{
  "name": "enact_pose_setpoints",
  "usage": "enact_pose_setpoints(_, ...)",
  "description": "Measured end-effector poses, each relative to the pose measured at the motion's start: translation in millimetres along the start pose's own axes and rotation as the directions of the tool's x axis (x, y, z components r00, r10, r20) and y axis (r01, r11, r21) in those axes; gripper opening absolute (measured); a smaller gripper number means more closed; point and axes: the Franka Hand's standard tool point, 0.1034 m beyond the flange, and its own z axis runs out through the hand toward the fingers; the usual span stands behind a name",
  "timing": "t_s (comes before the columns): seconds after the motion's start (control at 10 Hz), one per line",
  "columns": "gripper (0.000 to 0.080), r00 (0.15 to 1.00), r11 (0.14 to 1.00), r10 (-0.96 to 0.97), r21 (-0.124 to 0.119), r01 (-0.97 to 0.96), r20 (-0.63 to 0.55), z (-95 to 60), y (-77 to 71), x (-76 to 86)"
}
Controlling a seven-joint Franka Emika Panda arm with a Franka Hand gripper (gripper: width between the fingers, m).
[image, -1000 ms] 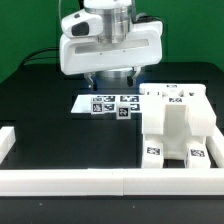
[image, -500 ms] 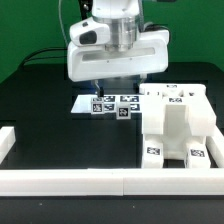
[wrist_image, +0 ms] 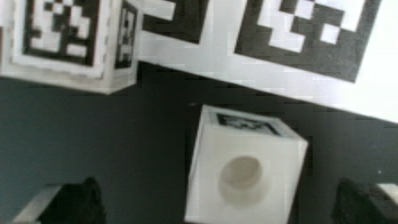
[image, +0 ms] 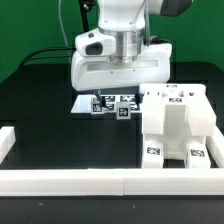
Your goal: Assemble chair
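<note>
**Exterior and wrist views, chair assembly.** I see the marker board [image: 80, 103] lying flat on the black table [image: 40, 110], directly beneath the arm [image: 118, 25].

- **Surroundings:** The large chair body [image: 175, 125] stands just beside the board on the exterior view's right. It carries tags on its top and on its two front feet. White rails [image: 90, 181] run well in front of the board and along the table's edge on the exterior view's left.
- **Small parts:** A tagged piece [wrist_image: 71, 45] sits at the board's edge. A small block [wrist_image: 246, 165] rests on the table just off that edge, apart from the tagged piece.
- **Orientation of the block:** Its tagged end lies nearest the board, and its broad face, with an oval hollow, faces the wrist camera. Its long axis runs away from the board's edge. I cannot tell whether it stands or lies.
- **Gripper:** The gripper [wrist_image: 222, 205] is released. Its fingers [wrist_image: 71, 200] stand wide on either side of the block, apart from it, grasping nothing.
</note>
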Motion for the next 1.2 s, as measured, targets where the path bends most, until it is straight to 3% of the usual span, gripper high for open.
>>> enact_pose_setpoints(0.1, 0.0649, 1.0, 1.0, 0.002, -0.012, -0.002, -0.004, 6.3, -1.3, 0.6)
enact_pose_setpoints(0.4, 0.0637, 1.0, 1.0, 0.006, -0.015, -0.006, -0.006, 7.7, 1.1, 0.4)
enact_pose_setpoints(0.6, 0.0281, 1.0, 1.0, 0.006, -0.016, -0.006, -0.006, 7.6, 1.2, 0.4)
enact_pose_setpoints(0.8, 0.0277, 1.0, 1.0, 0.006, -0.014, -0.006, -0.004, 6.5, 2.6, 0.4)
enact_pose_setpoints(1.0, 0.0277, 1.0, 0.999, -0.006, 0.037, 0.005, 0.021, -29.7, 30.3, 4.5)
enact_pose_setpoints(1.1, 0.0277, 0.999, 0.999, -0.023, 0.044, 0.022, 0.023, -38.0, 49.7, 1.9)
enact_pose_setpoints(1.2, 0.0277, 0.999, 0.999, -0.045, 0.03, 0.045, 0.006, -40.5, 65.8, -1.1)
